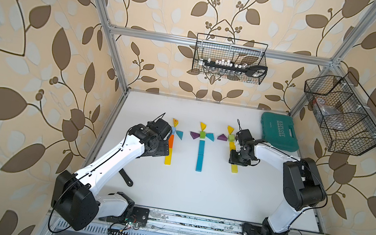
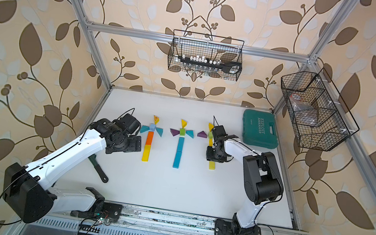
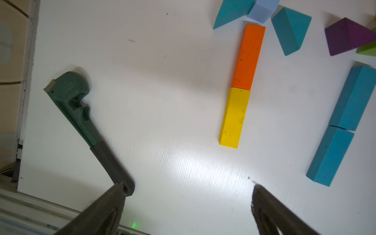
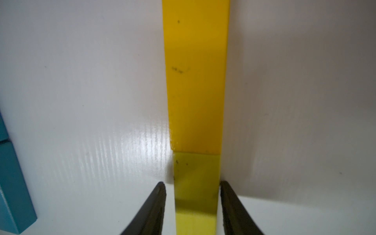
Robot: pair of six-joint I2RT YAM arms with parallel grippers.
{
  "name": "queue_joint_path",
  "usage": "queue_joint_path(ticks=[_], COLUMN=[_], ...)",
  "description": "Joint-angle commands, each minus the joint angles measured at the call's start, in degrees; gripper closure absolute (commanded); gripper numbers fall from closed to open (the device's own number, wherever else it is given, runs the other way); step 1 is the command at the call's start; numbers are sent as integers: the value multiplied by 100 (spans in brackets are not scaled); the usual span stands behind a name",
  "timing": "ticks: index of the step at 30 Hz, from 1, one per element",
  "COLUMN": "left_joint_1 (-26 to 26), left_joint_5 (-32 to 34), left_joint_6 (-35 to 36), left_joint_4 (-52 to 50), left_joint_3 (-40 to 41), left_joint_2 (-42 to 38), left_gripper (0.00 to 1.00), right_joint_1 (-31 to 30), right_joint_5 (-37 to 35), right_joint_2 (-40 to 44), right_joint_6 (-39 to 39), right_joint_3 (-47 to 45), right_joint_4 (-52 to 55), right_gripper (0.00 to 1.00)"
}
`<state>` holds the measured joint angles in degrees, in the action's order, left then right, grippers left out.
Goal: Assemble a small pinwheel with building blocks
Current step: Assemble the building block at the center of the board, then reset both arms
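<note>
Right tool [image 4: 192,182] straddles the greenish-yellow bar [image 4: 196,168], jaws slightly spread, one finger [image 4: 154,203] clear of it; the bar lies toward the right edge of the bench [image 1: 195,195]. Left tool [image 3: 188,185] gapes wide near the wrench [image 3: 81,114] by the left edge.

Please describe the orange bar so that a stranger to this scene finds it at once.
On the table lie three block figures in a row; take the one beside the left arm. In its stem, the orange bar lies between a light-blue cube and a yellow bar; no other block is orange.
</note>
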<state>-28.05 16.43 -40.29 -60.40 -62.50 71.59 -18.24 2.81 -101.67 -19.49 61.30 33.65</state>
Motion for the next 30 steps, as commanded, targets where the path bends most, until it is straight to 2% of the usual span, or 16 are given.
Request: queue_joint_path(ticks=[1,4,12,14,18,20,21,23,27,30], left_joint_1=[72,70,72,71,80,103,135,168,213,240], left_joint_5=[19,7,23,44,243,526,772,1379,2832,3664], left_joint_6=[54,23,5,10,-33,-132,-207,-308,-417,-382], left_joint_4=[-160,-174,-208,-226,-253,-294,-298,-276,-44,635], left_joint_3=[-68,-52,-32,-51,-150,-228,-268,-316,-322,116], left_joint_2=[-80,-110,-164,-156,-140,-145,-171,-214,-135,-56], left_gripper=[1,1,1,1,1,1,1,1,1,1], right_joint_1=[-1,-3,9,13,110,193,247,378,705,926], right_joint_5=[107,246,-21,-121,-280,-308,-372,-548,-1275,-1967], right_joint_2=[-49,-45,38,137,576,916,1115,1519,2476,3196], right_joint_6=[-82,-140,-207,-204,-117,-56,-22,25,183,420], right_joint_3=[131,119,180,282,494,556,578,563,81,-805], right_joint_4=[60,-7,142,288,603,685,711,669,-32,-1155], right_gripper=[54,54,53,49,46,41,34,1,0,0])
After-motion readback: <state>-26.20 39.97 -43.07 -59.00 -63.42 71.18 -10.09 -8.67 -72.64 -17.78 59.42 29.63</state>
